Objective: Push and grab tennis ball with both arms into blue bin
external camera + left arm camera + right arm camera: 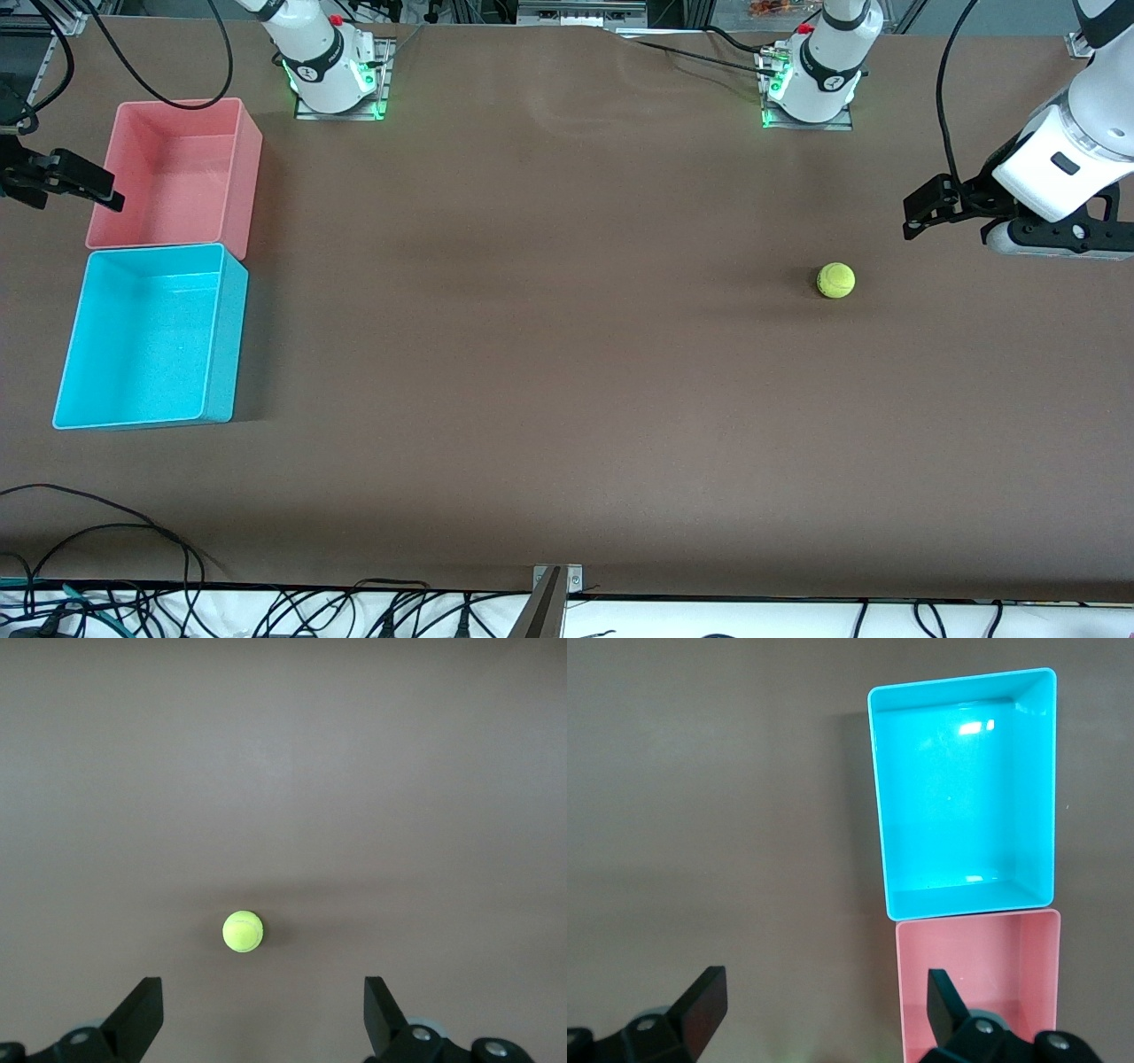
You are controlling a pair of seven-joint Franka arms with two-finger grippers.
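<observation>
The tennis ball (835, 280) rests on the brown table toward the left arm's end. My left gripper (920, 216) hangs over the table beside the ball, apart from it. In the left wrist view this gripper (263, 1003) is open, and the ball (243, 931) lies ahead of the fingertips, not between them. The blue bin (146, 341) stands empty at the right arm's end. My right gripper (97, 186) hovers by the pink bin's outer rim. It is open with nothing held (824, 988), and the blue bin (966, 788) shows ahead of it.
The pink bin (177, 168), also empty, touches the blue bin and stands farther from the front camera; it appears too in the right wrist view (983, 983). Cables (106, 567) trail along the table's near edge, by a metal bracket (556, 580).
</observation>
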